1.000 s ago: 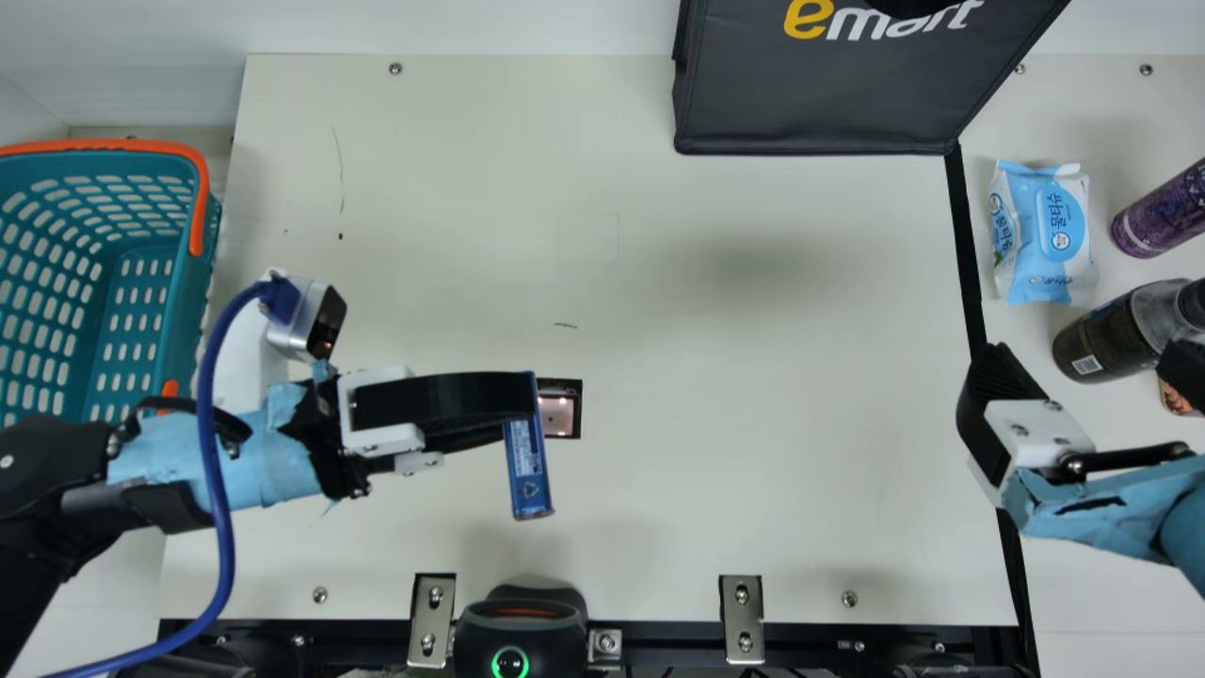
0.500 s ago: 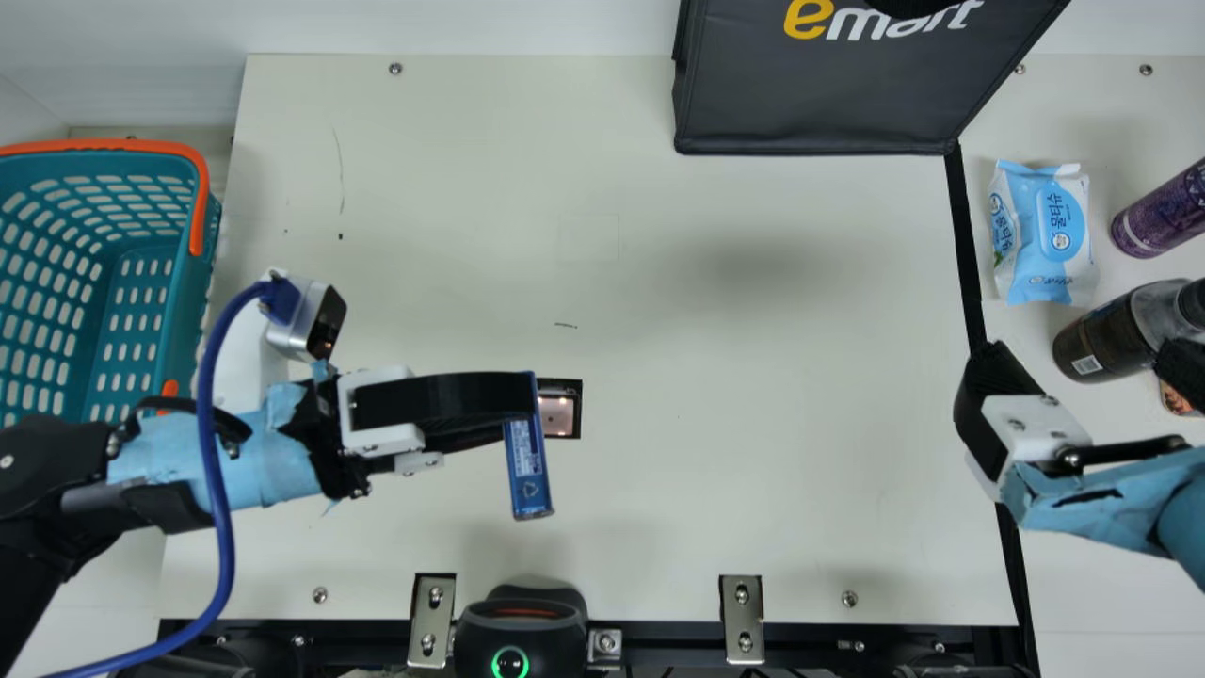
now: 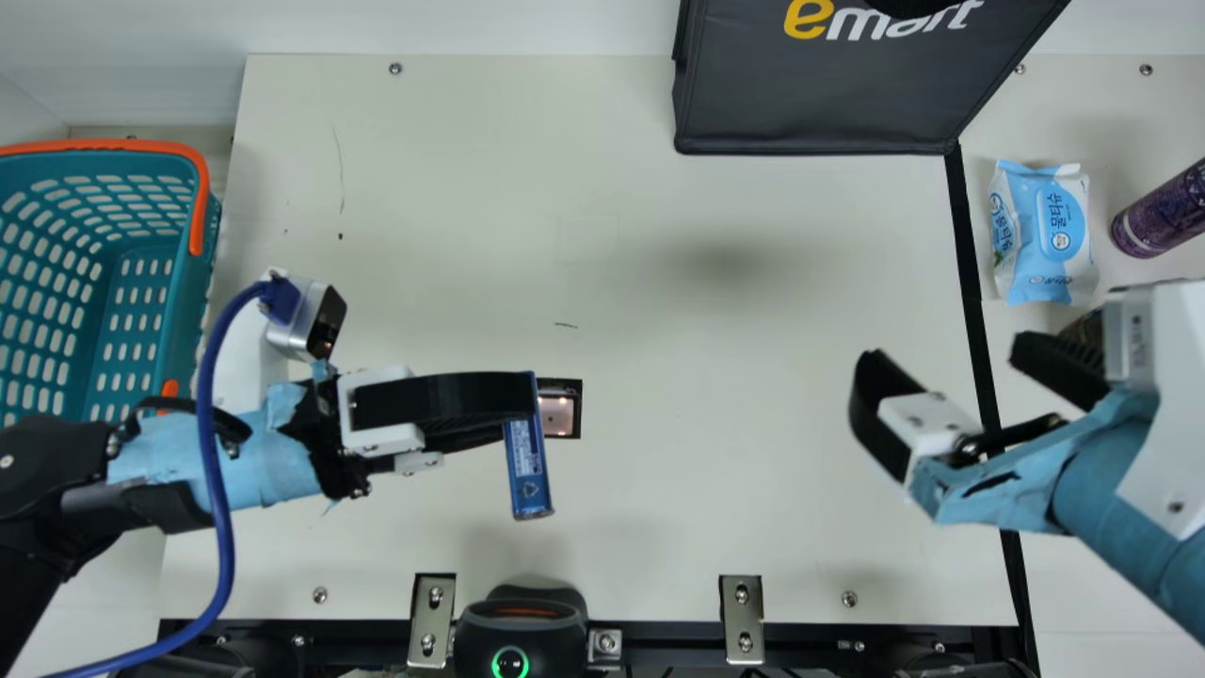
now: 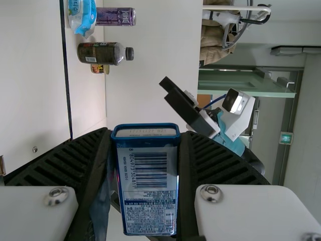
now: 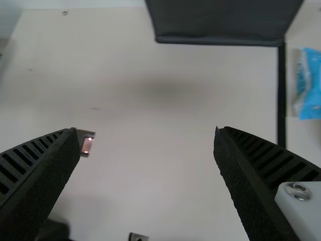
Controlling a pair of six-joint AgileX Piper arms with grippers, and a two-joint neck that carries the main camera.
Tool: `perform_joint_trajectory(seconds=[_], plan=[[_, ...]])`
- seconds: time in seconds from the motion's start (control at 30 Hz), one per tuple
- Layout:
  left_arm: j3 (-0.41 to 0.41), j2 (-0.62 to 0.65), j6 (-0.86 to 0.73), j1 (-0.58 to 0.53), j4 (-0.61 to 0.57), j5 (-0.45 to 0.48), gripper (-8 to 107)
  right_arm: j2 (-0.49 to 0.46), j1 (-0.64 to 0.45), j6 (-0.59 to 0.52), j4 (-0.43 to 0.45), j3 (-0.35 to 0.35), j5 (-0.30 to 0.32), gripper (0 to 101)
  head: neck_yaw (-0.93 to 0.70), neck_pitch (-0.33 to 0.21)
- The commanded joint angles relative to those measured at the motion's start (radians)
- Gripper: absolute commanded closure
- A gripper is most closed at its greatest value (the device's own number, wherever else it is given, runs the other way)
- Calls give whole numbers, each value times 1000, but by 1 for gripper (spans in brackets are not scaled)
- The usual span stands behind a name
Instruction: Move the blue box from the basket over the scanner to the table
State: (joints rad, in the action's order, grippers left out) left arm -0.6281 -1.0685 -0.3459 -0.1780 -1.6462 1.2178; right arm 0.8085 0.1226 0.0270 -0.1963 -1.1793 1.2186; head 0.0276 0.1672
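Main view: blue box (image 3: 528, 471) clenched in left gripper (image 3: 527, 403), long axis near 12-to-6 o'clock, just beside lit scanner (image 3: 558, 416); from right gripper (image 3: 946, 353), spread and holding nothing, box lies well apart toward 9 o'clock, likely handover line

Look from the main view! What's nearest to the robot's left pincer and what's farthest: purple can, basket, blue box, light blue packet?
1. Blue box: gripped in the left pincer.
2. Basket: on the left side.
3. Light blue packet: over on the right.
4. Purple can: past the packet, at the right edge.
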Motion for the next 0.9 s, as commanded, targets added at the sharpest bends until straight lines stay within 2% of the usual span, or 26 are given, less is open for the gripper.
perform_joint_trajectory(seconds=[0.0, 0.17, 0.33, 0.6, 0.87], plan=[[0, 0, 0, 0, 0, 0, 107, -11, 38, 15, -50, 14, 1, 6, 0, -29], [0, 0, 0, 0, 0, 0, 107, -47, 126, 85, -113, 42, 1, 6, 0, -29], [0, 0, 0, 0, 0, 0, 107, -93, 224, 184, -140, 58, 1, 6, 0, -29], [0, 0, 0, 0, 0, 0, 107, -166, 354, 382, -144, 73, 1, 6, 0, -29], [0, 0, 0, 0, 0, 0, 107, -220, 425, 574, -146, 66, 1, 6, 0, -29]])
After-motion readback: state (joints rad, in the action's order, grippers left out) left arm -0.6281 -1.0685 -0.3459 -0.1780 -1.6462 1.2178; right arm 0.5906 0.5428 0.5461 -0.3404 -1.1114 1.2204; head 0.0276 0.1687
